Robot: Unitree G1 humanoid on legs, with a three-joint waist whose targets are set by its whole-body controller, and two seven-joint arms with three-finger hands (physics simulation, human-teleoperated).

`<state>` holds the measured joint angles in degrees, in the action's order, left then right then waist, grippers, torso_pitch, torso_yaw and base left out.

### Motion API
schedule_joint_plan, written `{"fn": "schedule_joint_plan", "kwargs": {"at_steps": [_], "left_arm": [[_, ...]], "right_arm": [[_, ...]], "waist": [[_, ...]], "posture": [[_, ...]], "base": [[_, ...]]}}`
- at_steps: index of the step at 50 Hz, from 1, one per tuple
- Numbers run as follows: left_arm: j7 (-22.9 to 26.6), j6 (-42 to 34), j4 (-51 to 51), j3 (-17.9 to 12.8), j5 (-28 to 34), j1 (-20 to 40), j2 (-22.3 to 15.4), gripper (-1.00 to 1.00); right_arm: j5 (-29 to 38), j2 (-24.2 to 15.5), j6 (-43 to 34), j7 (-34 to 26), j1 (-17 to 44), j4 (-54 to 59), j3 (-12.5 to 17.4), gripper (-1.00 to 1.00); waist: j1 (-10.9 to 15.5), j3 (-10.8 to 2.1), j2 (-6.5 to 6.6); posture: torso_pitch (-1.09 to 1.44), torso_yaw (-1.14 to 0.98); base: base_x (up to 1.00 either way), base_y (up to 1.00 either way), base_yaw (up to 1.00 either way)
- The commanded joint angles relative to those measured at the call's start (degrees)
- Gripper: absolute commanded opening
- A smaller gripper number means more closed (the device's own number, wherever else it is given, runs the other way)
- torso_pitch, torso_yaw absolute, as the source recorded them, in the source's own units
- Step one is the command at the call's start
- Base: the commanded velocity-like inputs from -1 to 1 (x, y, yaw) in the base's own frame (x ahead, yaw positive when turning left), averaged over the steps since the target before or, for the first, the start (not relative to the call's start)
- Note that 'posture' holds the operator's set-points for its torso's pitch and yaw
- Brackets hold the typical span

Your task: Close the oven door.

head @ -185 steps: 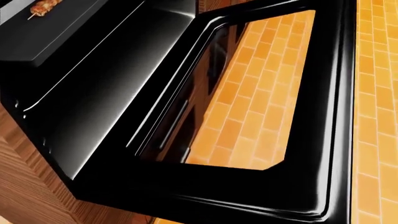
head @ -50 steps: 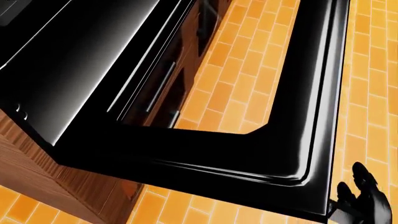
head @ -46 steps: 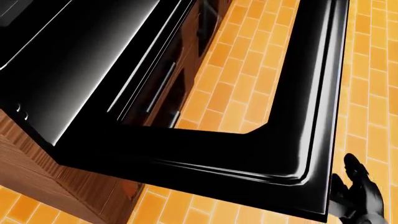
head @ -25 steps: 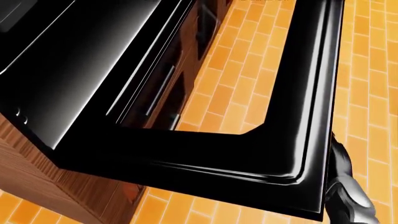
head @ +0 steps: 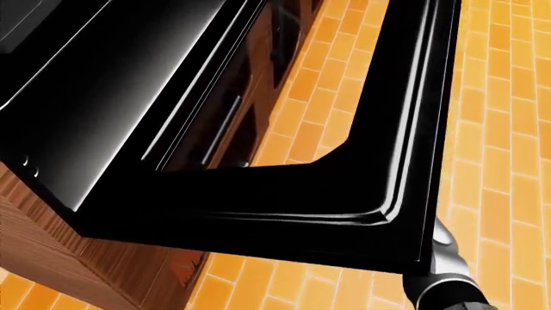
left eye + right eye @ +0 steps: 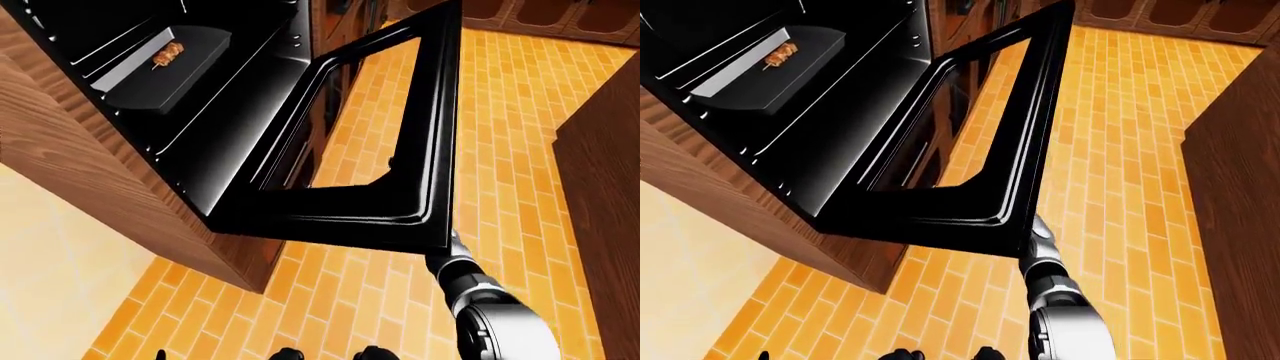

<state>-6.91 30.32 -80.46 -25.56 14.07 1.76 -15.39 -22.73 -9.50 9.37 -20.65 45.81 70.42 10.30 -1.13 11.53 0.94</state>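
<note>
Oven door [image 6: 420,150] hangs open and tilted, its windowed black frame filling the middle of both eye views over the orange brick floor [image 6: 520,112]. Inside the oven, top left, a dark baking tray [image 6: 160,67] carries a skewer [image 6: 165,53]. Only the right forearm [image 6: 1045,262] shows, reaching under the door's lower right corner, and its hand is hidden behind the door, so I cannot tell whether the fingers are apart or together.

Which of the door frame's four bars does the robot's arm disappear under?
The right arm goes under the oven door at its handle-side bar, farthest from the hinge; the hand is hidden.
</note>
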Motion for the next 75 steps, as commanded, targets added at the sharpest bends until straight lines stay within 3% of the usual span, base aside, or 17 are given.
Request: {"fn": "schedule_joint_plan", "kwargs": {"at_steps": [1, 29, 62, 75], "left_arm": [[-0.5, 1.0, 0.6, -0.3, -0.2, 0.0, -0.9, 1.0], [0.0, 0.6, 0.6, -0.5, -0.4, 0.2, -0.8, 1.0], [0.3, 0.8, 0.7, -0.7, -0.5, 0.1, -0.7, 1.0], [0.6, 1.6, 0.7, -0.1, -1.7, -0.5, -0.5, 1.0]], "right_arm": [[-0.3, -0.1, 0.6, -0.2, 2.2, -3.2, -0.2, 1.0], [4.8, 7.5, -4.9, 3.5, 17.0, -3.2, -4.0, 1.0], [16.1, 22.3, -4.6, 7.0, 20.1, -3.1, -9.3, 1.0], [20.9, 29.9, -4.6, 10.6, 21.7, -0.7, -10.5, 1.0]], "waist": [[0.0, -1.5, 0.24], [-0.4, -1.46, 1.38], [-1.0, -1.42, 2.87], [-1.1, -1.44, 3.43]], "posture": [[0.28, 0.0], [0.28, 0.0], [0.28, 0.0], [0.28, 0.0]], "base": [[0.0, 0.0, 0.0], [0.0, 0.0, 0.0], [0.0, 0.0, 0.0], [0.0, 0.0, 0.0]]}}
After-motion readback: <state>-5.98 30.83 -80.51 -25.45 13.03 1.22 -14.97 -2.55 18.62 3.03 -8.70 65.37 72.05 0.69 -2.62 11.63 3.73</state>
